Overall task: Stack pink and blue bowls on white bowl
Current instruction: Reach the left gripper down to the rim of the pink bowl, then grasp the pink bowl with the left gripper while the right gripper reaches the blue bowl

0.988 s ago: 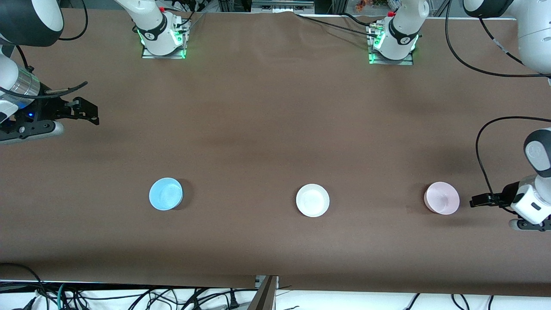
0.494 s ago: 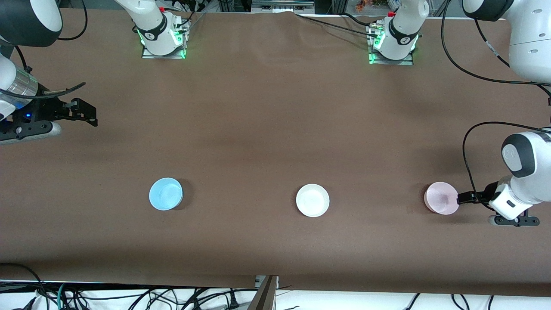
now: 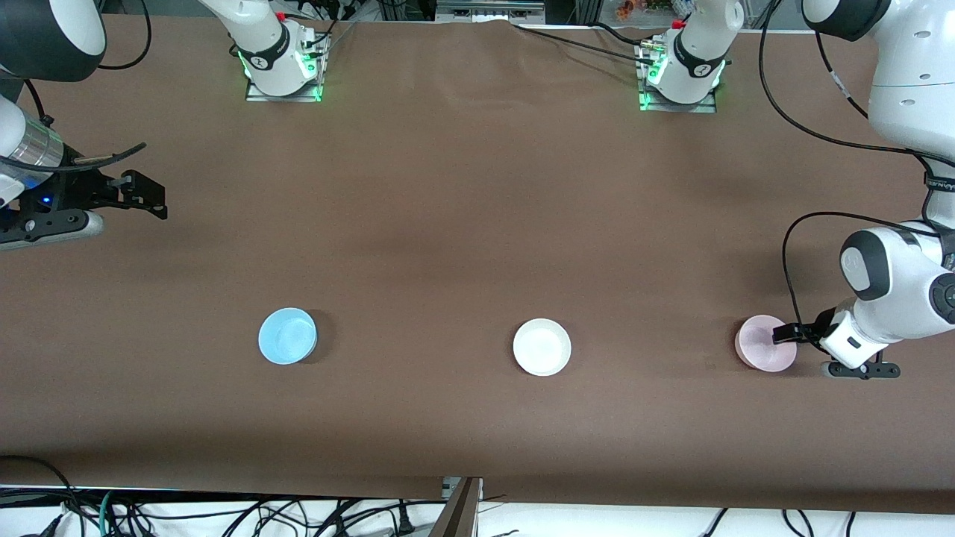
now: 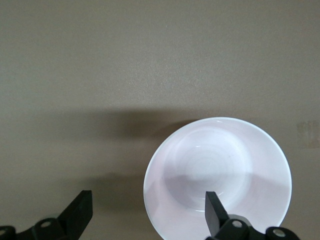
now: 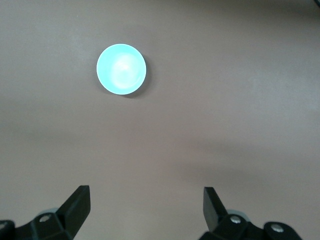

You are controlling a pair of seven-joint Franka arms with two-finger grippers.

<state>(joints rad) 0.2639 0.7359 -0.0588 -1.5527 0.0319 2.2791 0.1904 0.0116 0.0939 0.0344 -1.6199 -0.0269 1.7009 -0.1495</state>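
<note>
The left gripper [image 3: 780, 334] is spread wide over the pink bowl [image 3: 762, 344], one finger [image 4: 216, 212] above the bowl's inside and the other outside its rim, gripping nothing. To pinch the wall cleanly it should probably drop straight until the rim sits between the fingers, then close gently so the light bowl does not skid on the tabletop [image 3: 462, 224]. The white bowl [image 3: 542, 347] sits mid-table, the blue bowl [image 3: 287, 335] toward the right arm's end. The right gripper [image 3: 153, 200] waits, parted and empty.
</note>
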